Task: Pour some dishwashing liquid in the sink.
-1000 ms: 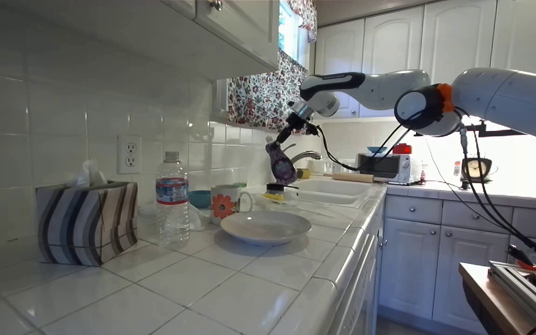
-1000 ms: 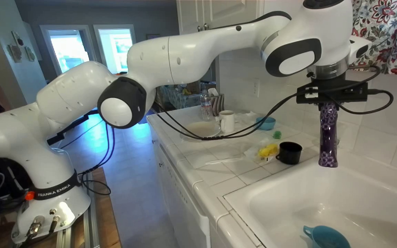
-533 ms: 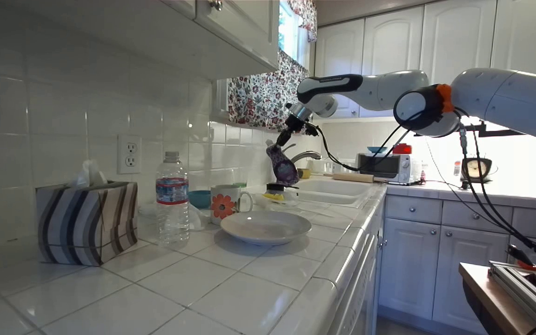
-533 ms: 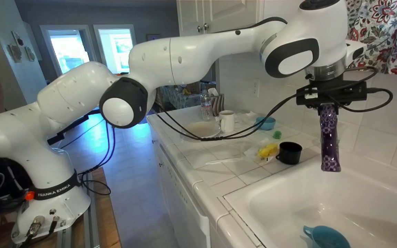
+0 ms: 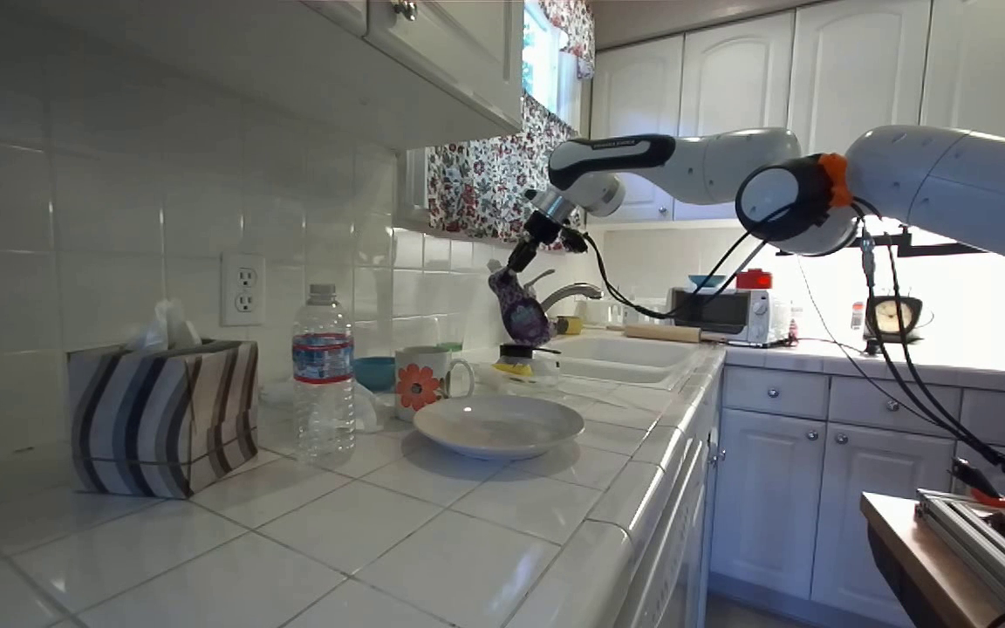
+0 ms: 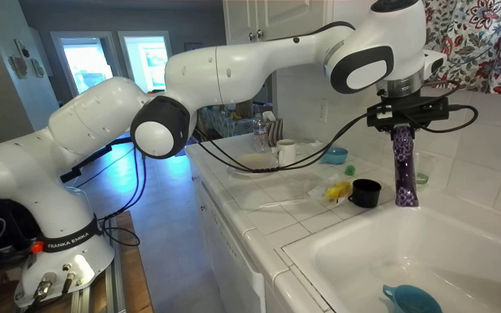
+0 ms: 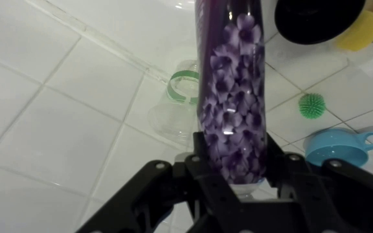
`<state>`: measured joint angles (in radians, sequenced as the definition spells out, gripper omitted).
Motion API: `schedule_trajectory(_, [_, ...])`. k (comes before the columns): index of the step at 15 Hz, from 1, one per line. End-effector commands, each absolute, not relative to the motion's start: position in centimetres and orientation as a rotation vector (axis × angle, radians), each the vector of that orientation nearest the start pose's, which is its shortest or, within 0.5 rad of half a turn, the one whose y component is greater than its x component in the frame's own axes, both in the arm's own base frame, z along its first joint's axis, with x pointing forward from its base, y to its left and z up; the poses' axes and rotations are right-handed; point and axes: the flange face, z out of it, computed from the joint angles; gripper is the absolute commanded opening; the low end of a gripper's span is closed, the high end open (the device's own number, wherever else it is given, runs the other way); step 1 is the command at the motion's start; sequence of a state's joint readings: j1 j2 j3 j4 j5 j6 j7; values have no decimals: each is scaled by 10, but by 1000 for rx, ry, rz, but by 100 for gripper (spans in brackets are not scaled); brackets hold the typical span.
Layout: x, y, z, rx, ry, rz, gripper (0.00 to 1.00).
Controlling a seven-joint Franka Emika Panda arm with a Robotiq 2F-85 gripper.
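Note:
The dishwashing liquid, a purple bottle with a flower print (image 6: 405, 174), hangs from my gripper (image 7: 233, 144). Both black fingers (image 7: 200, 140) press on its sides near the narrow, pale-capped end, so the gripper is shut on it. In an exterior view the bottle (image 5: 522, 312) leans, cap end up and to the left, wide base down. Below it spreads the white sink (image 6: 389, 243), with a chrome faucet (image 5: 577, 290). The bottle's base appears over the sink's back corner; whether it touches the rim I cannot tell.
Beside the sink stand a black cup (image 6: 365, 194), a yellow sponge (image 6: 338, 190) and a green scrubber ball (image 6: 349, 170). A clear cup (image 7: 170, 119) is close behind the bottle. A blue cup (image 6: 413, 300) lies in the basin. Farther off are a plate (image 5: 498, 423) and mug (image 5: 420, 388).
The gripper and bottle dip slightly, then shift left and a little up in an exterior view. The grip stays as it was, and the objects on the counter have not moved.

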<state>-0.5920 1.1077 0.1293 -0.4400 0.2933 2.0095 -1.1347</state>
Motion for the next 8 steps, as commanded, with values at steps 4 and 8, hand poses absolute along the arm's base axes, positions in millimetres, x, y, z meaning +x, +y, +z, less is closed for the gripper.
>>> schedule_trajectory(4, [704,-394,471,-2933,-818,-749,18])
schedule_trajectory(8, [693,-400,476,-2978,-760,-641,18])
